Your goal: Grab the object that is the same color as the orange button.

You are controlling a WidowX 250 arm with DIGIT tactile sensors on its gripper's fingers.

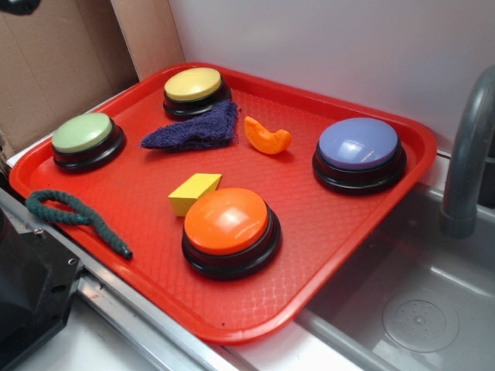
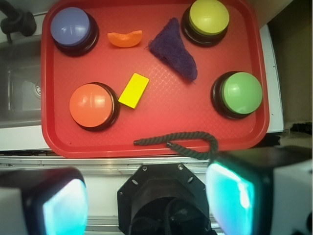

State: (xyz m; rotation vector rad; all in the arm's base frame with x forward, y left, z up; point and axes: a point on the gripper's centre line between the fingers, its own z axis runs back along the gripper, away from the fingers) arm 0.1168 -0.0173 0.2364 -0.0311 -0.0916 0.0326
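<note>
Exterior view first: you see the red tray (image 1: 387,224) holding four dome buttons, with the orange button (image 1: 227,221) at the near edge. The orange crescent piece (image 1: 267,137) lies on the tray floor toward the far side, between the purple cloth (image 1: 197,130) at its 9 o'clock and the lavender button (image 1: 358,144) at its 3 o'clock, touching neither. A yellow block (image 1: 194,192) sits just beside the orange button. No gripper shows here; only dark robot hardware is cut off at the lower left.

Wrist view next: you look down from well above the tray. The gripper (image 2: 146,205) frames the bottom edge, its two fingers (image 2: 230,196) spread wide apart with nothing between them. From it, the crescent (image 2: 125,38) lies at about 12 o'clock, slightly toward 11, on the far side of the tray. Its long axis runs 3 to 9 o'clock, curved side toward you. My judgement: you need to reach forward past the dark green rope (image 2: 188,144) and the yellow block, then descend. The fingertips themselves are blurred and cropped.
</note>
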